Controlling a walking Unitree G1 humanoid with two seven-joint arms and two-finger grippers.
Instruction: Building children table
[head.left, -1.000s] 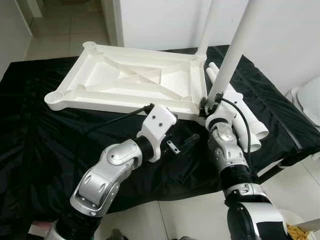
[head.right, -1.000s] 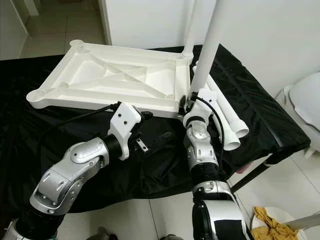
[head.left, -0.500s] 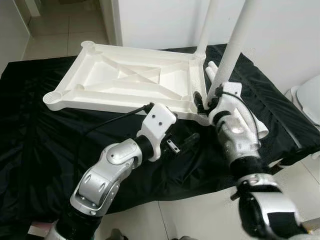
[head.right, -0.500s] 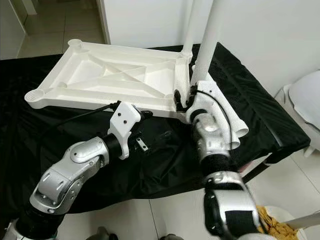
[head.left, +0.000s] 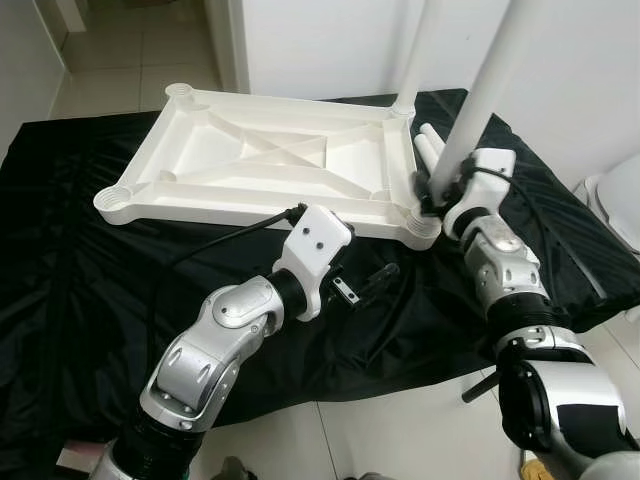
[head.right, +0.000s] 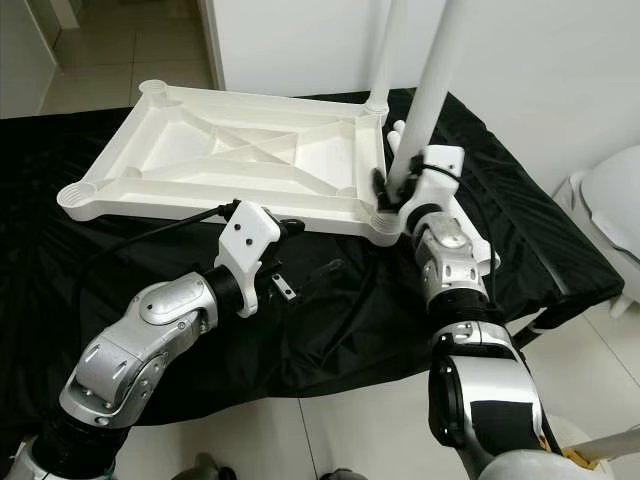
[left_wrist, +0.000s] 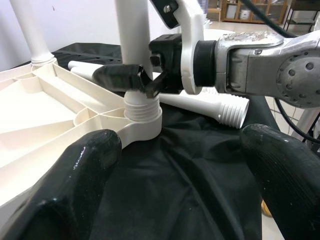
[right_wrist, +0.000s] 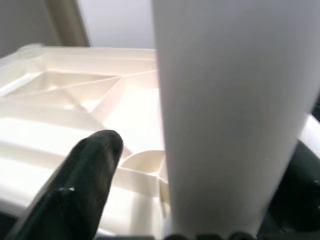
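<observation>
Right gripper (left_wrist: 134, 80) around unmarked white table leg (head.left: 487, 90)

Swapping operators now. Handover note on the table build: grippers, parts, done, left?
Right gripper: open around the upright leg, low down, just above its threaded end, which stands in the near right corner socket of the upturned tabletop.
Left gripper: open, holding nothing, over the black cloth in front of the tabletop.
Done: the far right leg stands in its socket.
Left: threads show above the near socket, so that leg looks not fully seated. Two loose legs lie on the cloth to the right; both left sockets are empty.
</observation>
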